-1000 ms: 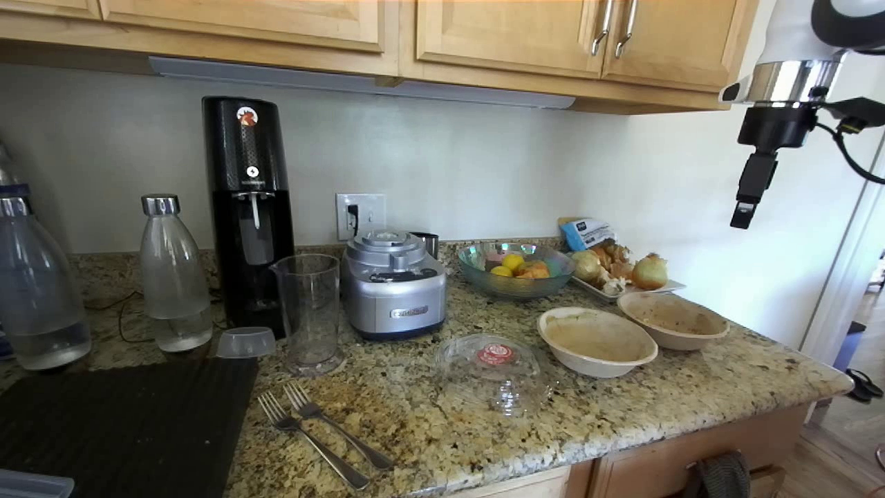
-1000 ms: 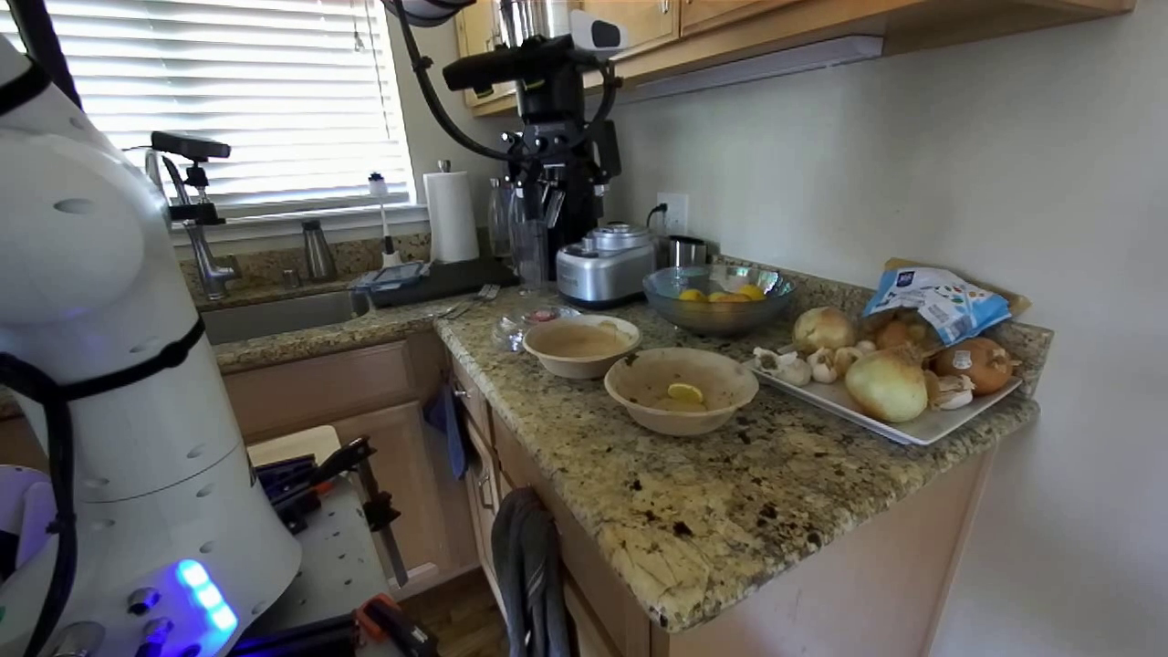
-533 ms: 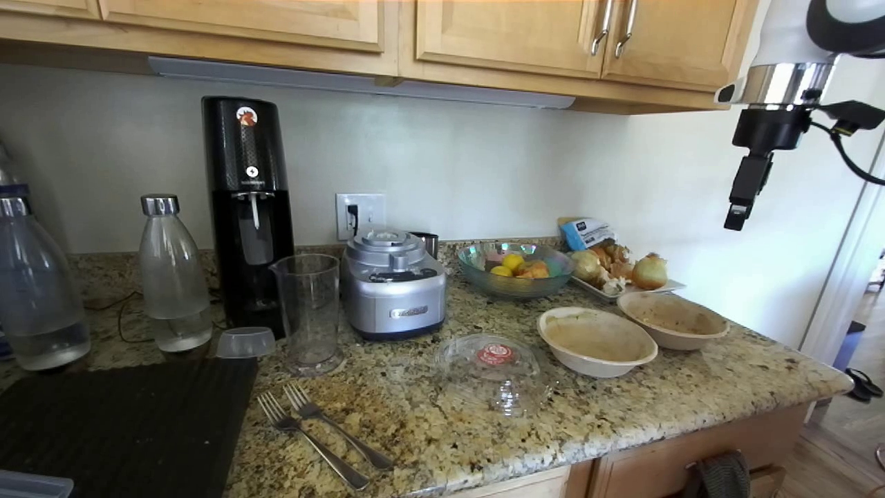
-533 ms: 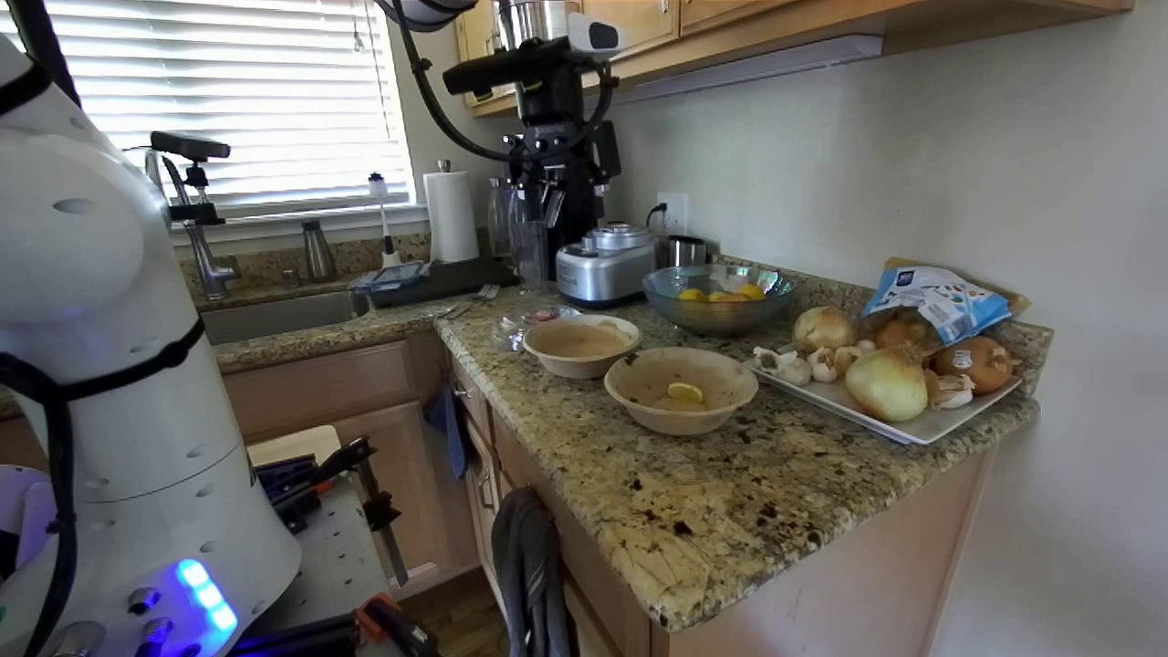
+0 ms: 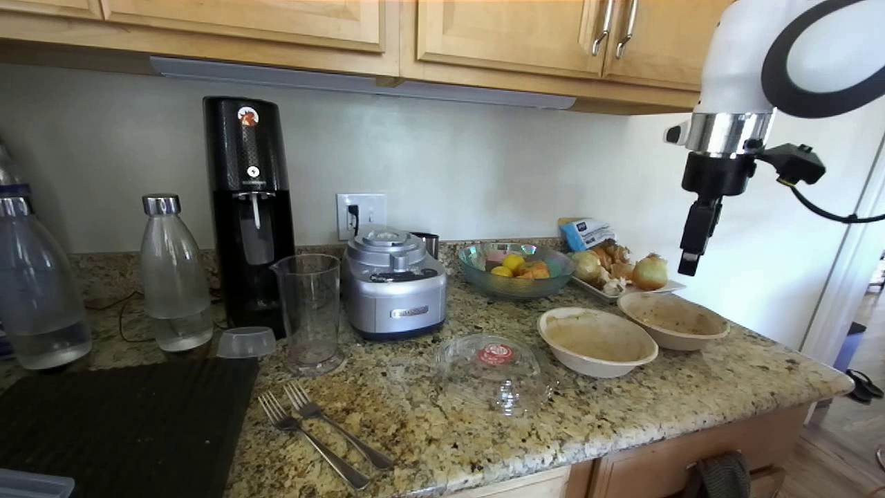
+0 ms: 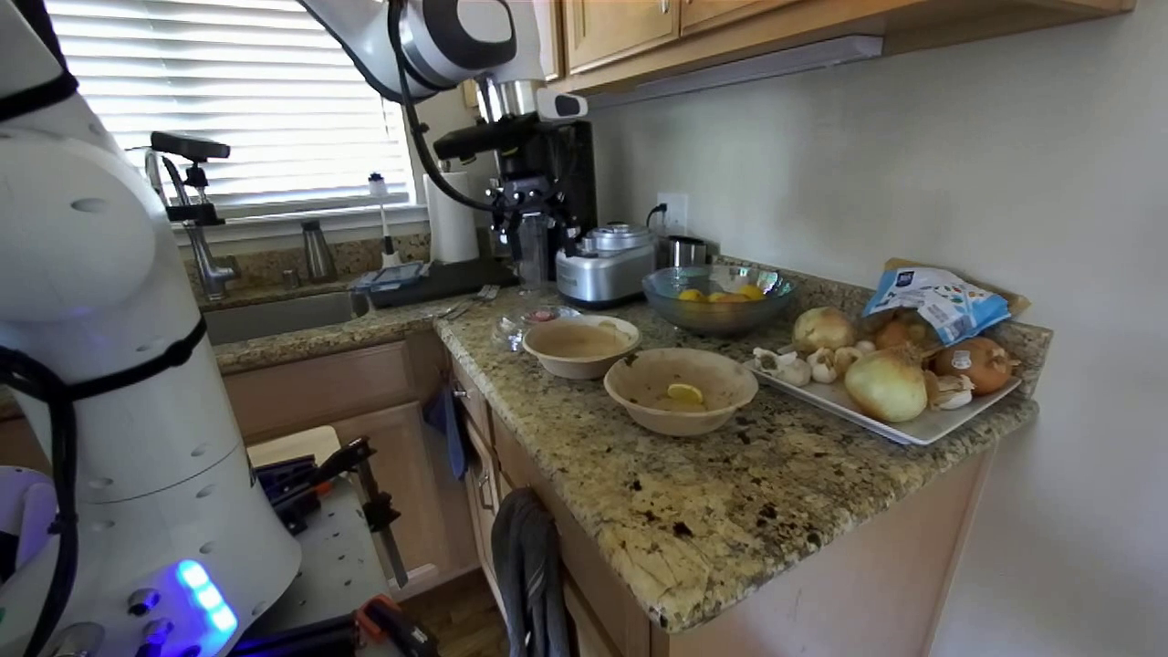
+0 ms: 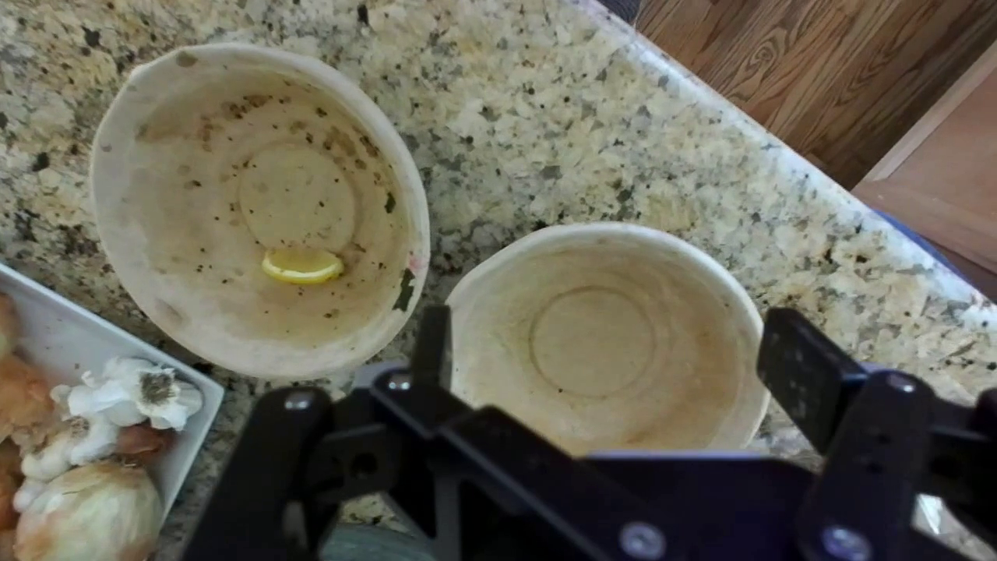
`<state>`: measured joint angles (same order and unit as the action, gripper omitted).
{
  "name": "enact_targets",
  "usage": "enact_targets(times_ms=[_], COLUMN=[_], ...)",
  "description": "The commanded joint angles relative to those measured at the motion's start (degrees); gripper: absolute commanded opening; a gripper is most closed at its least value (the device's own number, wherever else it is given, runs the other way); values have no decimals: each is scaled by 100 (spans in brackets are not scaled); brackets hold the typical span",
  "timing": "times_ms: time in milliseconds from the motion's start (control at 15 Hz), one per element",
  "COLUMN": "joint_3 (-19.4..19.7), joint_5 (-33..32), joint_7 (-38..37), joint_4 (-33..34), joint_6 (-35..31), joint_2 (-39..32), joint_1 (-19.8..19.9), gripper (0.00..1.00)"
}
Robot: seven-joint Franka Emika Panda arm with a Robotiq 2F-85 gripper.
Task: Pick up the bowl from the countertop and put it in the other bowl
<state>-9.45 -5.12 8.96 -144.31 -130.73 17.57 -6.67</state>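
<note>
The bowl (image 5: 598, 349) is wide, shallow and cream-beige, and stands upright on the countertop. It also shows in an exterior view (image 6: 582, 347) and in the wrist view (image 7: 596, 343). The other bowl (image 5: 673, 321) is tan with brown stains and stands right beside it. It also shows in an exterior view (image 6: 675, 420) and in the wrist view (image 7: 202, 226), with a lemon wedge (image 7: 302, 266) inside. My gripper (image 7: 607, 343) is open and empty, its fingers apart. It hangs well above the counter in both exterior views (image 5: 688, 263) (image 6: 538, 239). In the wrist view its fingers flank the bowl's outline.
A clear plastic lid (image 5: 494, 377) lies beside the bowl. A glass fruit bowl (image 5: 515, 283) and a food processor (image 5: 395, 294) stand behind. A white tray (image 6: 922, 431) with onions and garlic is near the other bowl. The counter edge (image 7: 779, 152) runs close by.
My arm has come down and moved towards the bowls, leftward in an exterior view. The gripper stays open. The bowls have not moved.
</note>
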Motion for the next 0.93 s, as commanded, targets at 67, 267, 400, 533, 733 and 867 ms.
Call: enact_targets(times_ms=[67,267,400,533,733,867], joint_3=[-262,-221,-228,-211,-210,-294], joint_5=[-368,-287,-285,-283,-283,-359], joint_7=[-521,-352,-349,-348,-348,-559], joint_4=[-76,7,28,40,42,33], joint_6=[-592,-476,-486,-486,-485,-797], joint_2=[-424,-495,-558,-561,-561,-788], joint_1=[-200,-262,-287,-283,-283,-296], gripper=[100,100,100,100,100,100])
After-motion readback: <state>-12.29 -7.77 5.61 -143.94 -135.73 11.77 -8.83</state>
